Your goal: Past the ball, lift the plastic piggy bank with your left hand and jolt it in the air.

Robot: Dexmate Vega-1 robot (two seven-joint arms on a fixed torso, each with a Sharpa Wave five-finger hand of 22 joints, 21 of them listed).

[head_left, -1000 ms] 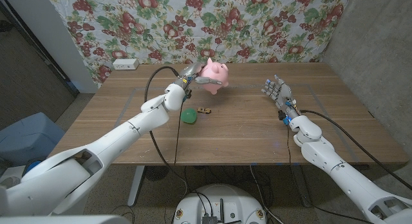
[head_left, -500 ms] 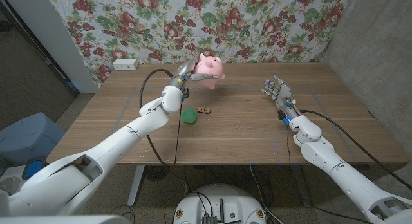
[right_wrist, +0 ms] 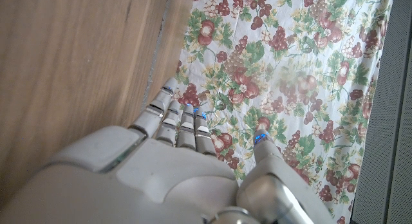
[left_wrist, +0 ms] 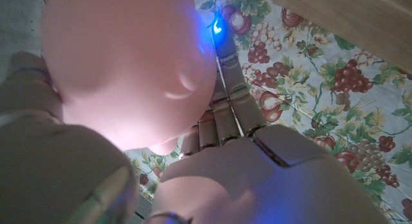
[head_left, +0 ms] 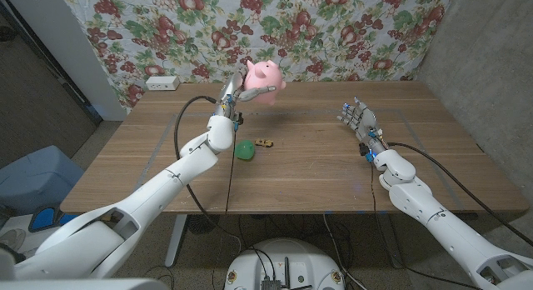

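Observation:
The pink plastic piggy bank (head_left: 261,76) hangs in the air above the table's far middle, in front of the floral cloth. My left hand (head_left: 236,92) grips it from its left side; in the left wrist view the pink body (left_wrist: 122,63) fills the space against my fingers (left_wrist: 222,105). A green ball (head_left: 244,149) lies on the table below and nearer than the piggy bank. My right hand (head_left: 356,117) stands over the right side of the table with fingers apart, holding nothing, and its fingers (right_wrist: 174,121) reach toward the cloth in the right wrist view.
A small brown object (head_left: 265,142) lies just right of the ball. A white box (head_left: 161,82) sits at the table's far left corner. The floral cloth (head_left: 350,32) hangs behind the wooden table (head_left: 316,173). A black cable (head_left: 229,182) trails under my left arm.
My left hand has raised the piggy bank higher and moved it slightly left, with the forearm turning more upright. The right hand, ball and small brown object have not moved.

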